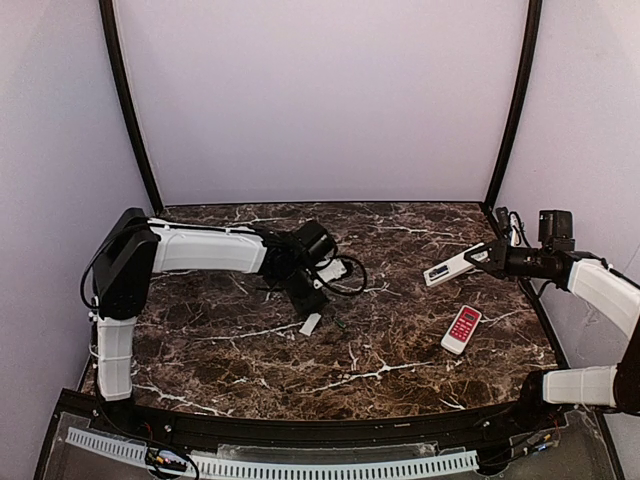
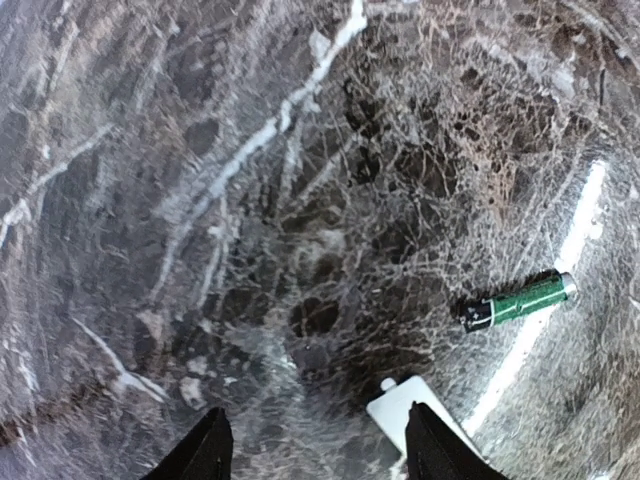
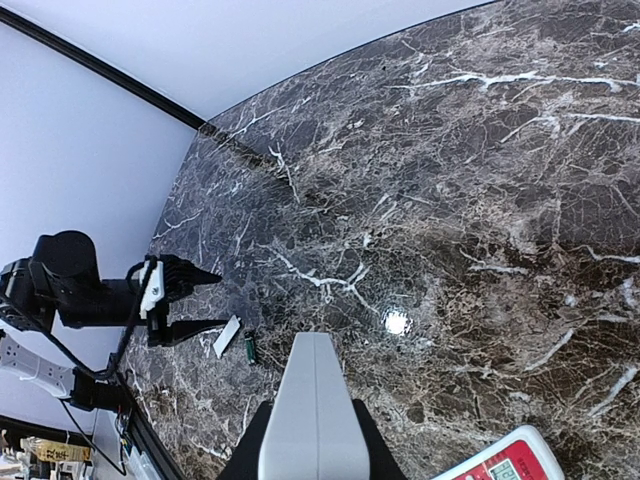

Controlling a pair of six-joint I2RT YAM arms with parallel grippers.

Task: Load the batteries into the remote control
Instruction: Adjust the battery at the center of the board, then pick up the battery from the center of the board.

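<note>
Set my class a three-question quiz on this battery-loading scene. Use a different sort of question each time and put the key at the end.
1. True or false: the right gripper is shut on the remote control.
2. Multiple choice: what lies closest to the open left gripper? A the white cover piece; B a screwdriver; C a cup.
3. Fill in: the left wrist view shows ___ green-wrapped battery lying on the marble.

Key: 1 true; 2 A; 3 one.
</note>
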